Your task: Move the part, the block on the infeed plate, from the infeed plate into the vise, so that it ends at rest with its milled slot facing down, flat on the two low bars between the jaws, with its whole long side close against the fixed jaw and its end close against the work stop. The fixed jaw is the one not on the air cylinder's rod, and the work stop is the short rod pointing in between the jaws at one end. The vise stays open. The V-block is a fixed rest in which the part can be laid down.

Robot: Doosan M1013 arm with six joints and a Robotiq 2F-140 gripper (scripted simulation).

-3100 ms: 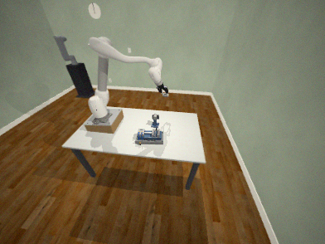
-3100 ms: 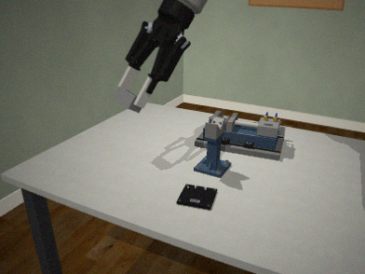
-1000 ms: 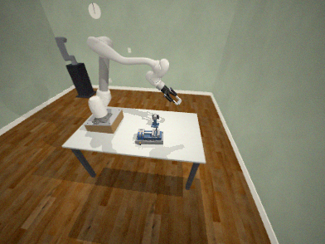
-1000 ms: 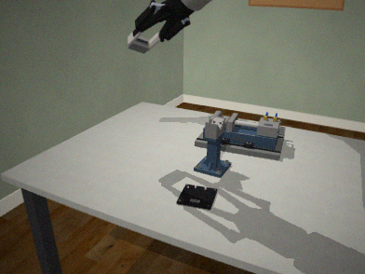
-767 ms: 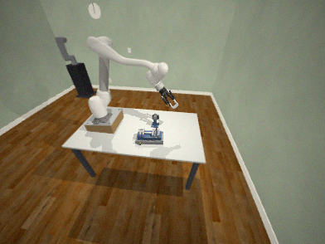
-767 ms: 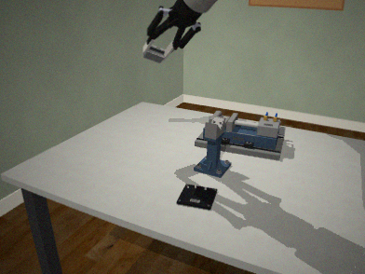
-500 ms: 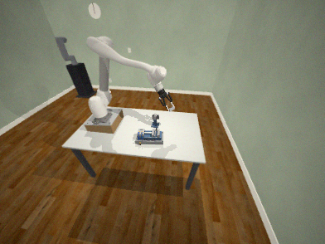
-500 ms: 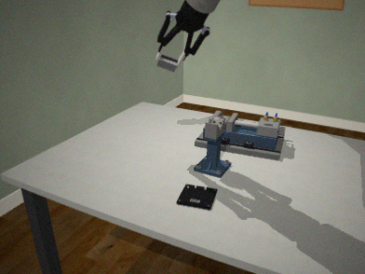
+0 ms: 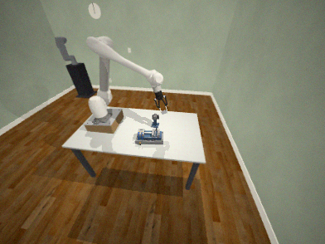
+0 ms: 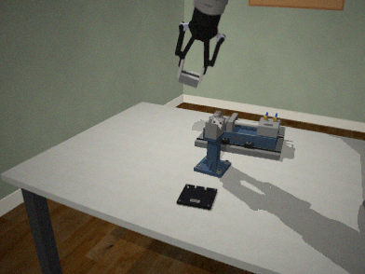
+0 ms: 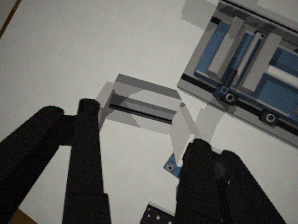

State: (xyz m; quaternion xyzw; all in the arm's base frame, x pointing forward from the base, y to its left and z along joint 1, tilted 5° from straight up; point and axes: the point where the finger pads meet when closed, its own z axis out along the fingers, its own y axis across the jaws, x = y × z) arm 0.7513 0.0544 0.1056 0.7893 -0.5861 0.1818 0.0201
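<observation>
No text, label, brand, number or sign can be read in any of the three views. The round white disc (image 9: 94, 11) high on the wall carries a faint mark (too small and blurred to make out as writing). The orange-brown board (image 10: 296, 4) on the far wall shows a plain face. The black infeed plate (image 10: 197, 196) has only a small pale patch on it, with no letters to be told.
</observation>
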